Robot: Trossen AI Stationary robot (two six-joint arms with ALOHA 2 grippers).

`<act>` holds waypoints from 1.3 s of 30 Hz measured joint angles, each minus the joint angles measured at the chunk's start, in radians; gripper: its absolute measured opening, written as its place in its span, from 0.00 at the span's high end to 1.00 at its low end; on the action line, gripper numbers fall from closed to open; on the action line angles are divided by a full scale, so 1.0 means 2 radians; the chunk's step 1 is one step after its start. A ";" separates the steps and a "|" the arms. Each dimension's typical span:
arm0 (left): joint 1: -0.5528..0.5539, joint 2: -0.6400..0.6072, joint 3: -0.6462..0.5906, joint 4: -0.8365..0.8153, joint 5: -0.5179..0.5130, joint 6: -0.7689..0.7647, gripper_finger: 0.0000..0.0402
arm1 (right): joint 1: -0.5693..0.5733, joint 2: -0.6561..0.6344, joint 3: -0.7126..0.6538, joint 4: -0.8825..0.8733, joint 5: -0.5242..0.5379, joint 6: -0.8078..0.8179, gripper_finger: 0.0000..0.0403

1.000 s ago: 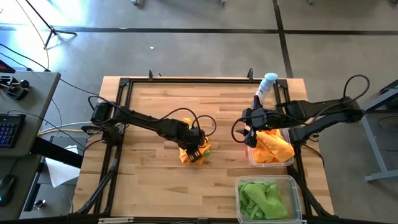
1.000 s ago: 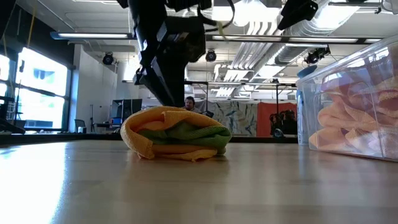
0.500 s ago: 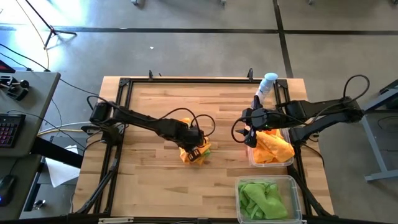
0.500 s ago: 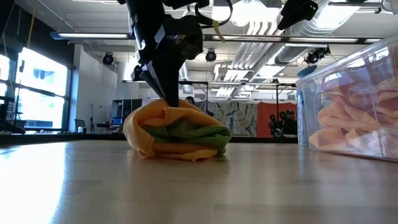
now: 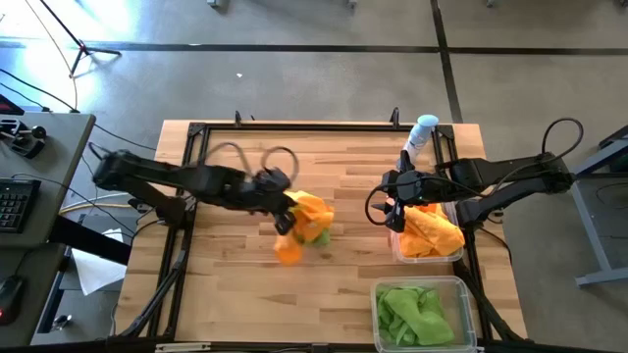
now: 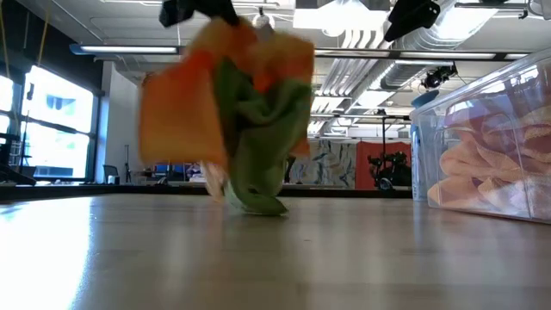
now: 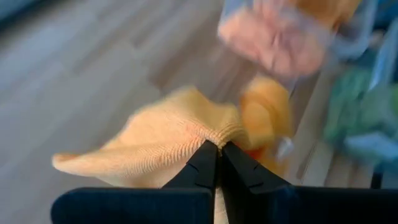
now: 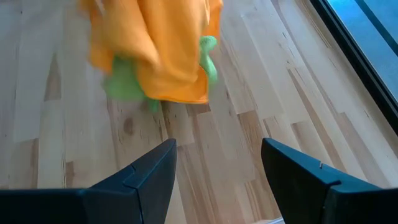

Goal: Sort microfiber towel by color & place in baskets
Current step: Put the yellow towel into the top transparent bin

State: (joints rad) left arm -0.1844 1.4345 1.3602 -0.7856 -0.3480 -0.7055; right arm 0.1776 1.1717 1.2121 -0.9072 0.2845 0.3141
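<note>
Near the middle of the high view, a soft bright orange microfiber towel [image 5: 302, 218] hangs bunched in the left gripper [image 5: 285, 210], whose two dark fingers are pressed together on a fold of the cloth. In the left wrist view the fingertips [image 7: 210, 163] meet with the ribbed orange fabric pinched between them. A lime green microfiber towel [image 6: 263, 146] hangs tangled with the orange one; in the low view both are lifted, and the green cloth's lowest tip seems to reach the tabletop, though the blur makes this hard to tell. The right wrist view shows the same orange and green bundle [image 8: 155, 50] over the pale boards.

Right of centre in the high view, the right gripper [image 5: 391, 208] hovers by the left edge of a clear rectangular plastic basket [image 5: 399, 249] heaped with orange cloths [image 5: 430, 231]. Its fingers stand apart with nothing between them, as the right wrist view shows. At the lower right of the high view, a second clear plastic basket [image 5: 469, 294] holds green cloths [image 5: 416, 312]. A white-and-blue spray bottle [image 5: 422, 131] stands at the upper right, just beyond the orange-filled basket. All of this rests on a light wooden slatted table [image 5: 235, 284] with a black frame.
</note>
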 joint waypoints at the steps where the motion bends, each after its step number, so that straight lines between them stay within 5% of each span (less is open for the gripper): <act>1: -0.005 -0.015 0.000 0.000 -0.016 0.000 1.00 | 0.000 0.000 0.000 0.000 0.000 0.000 0.42; 9: -0.027 -0.096 0.001 0.035 -0.110 0.030 1.00 | 0.000 0.001 0.000 0.016 0.001 -0.003 0.42; 14: -0.026 -0.094 0.001 0.057 -0.119 0.049 1.00 | 0.000 0.013 0.000 0.080 0.001 -0.027 0.42; 29: -0.024 -0.021 0.001 0.110 -0.049 0.067 1.00 | 0.000 0.124 0.000 0.402 -0.017 -0.162 0.42; 39: -0.014 -0.013 0.001 0.201 -0.009 0.112 1.00 | 0.000 0.171 0.000 0.439 -0.055 -0.158 0.42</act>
State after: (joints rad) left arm -0.2134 1.4079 1.3613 -0.3830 -0.3653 -0.4809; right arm 0.1768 1.5127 1.2121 -0.0286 0.1742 -0.0013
